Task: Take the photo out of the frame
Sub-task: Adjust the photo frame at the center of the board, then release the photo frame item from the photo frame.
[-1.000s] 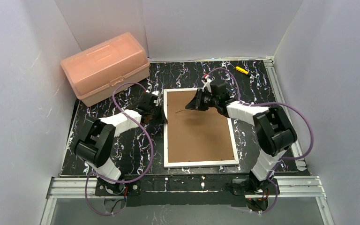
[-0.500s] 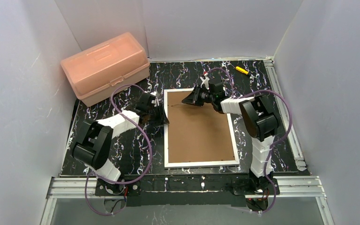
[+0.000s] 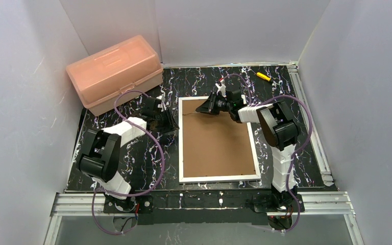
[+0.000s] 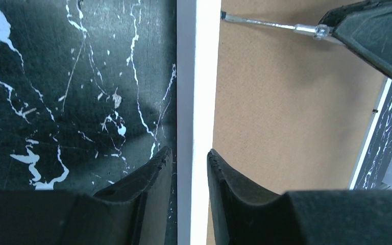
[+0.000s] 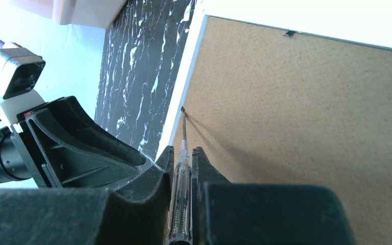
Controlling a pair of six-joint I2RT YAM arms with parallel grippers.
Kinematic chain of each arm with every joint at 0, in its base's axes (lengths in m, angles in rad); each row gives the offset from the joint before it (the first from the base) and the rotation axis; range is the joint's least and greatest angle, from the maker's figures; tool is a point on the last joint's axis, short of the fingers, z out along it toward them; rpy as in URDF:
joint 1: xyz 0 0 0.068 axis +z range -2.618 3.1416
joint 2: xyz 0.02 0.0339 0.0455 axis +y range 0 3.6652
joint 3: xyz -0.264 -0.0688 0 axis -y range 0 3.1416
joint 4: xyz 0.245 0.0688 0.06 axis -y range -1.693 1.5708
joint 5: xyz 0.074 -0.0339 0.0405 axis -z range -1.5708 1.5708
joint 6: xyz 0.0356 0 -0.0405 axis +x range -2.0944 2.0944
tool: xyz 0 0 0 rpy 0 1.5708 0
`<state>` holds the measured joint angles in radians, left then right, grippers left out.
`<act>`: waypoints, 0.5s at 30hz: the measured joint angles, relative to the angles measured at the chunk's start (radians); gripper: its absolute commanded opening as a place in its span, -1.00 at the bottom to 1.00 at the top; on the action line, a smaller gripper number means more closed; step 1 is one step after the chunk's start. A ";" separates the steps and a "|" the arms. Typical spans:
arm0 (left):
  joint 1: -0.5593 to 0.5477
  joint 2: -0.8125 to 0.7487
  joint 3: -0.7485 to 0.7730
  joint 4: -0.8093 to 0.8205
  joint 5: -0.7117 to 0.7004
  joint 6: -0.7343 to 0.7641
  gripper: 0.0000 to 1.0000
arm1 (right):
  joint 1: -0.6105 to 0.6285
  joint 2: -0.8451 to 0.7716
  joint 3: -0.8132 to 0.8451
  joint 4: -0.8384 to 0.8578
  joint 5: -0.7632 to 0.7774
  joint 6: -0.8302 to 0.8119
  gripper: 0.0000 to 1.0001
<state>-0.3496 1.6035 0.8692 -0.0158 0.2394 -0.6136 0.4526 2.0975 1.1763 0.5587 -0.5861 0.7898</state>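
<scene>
The frame [image 3: 219, 148] lies face down on the black marbled table, brown backing board up, with a narrow white border [image 4: 204, 76]. The photo is hidden beneath the board. My left gripper [image 3: 169, 121] sits at the frame's left edge. In the left wrist view its jaws [image 4: 190, 151] stand a little apart, astride the white border, with a thin gap on the outer side. My right gripper [image 3: 205, 108] hangs over the far left part of the board, shut [image 5: 182, 149] on a clear-handled screwdriver [image 5: 179, 189]. The screwdriver's tip [image 5: 182, 108] rests where the board meets the left border.
A pink plastic box [image 3: 115, 74] stands at the back left, off the table's corner. A small yellow-handled tool [image 3: 263, 76] lies at the back right. A small dark metal tab [image 5: 289, 33] sits on the board's far edge. White walls close in on three sides.
My right gripper has carried the screwdriver toward the frame's far left corner. My left gripper has drawn slightly left to the border, and its jaws now stand a little wider.
</scene>
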 measured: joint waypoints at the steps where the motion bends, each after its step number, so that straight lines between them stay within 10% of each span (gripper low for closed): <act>1: 0.002 0.006 0.007 -0.002 0.006 0.001 -0.43 | 0.000 0.005 0.006 0.002 -0.003 0.001 -0.97; 15: 0.008 0.069 0.068 -0.003 0.037 0.023 -0.40 | -0.007 0.039 0.032 0.020 -0.039 0.011 -0.97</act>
<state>-0.3420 1.6730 0.9375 -0.0185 0.2768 -0.5911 0.4454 2.1365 1.2087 0.5785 -0.6250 0.8009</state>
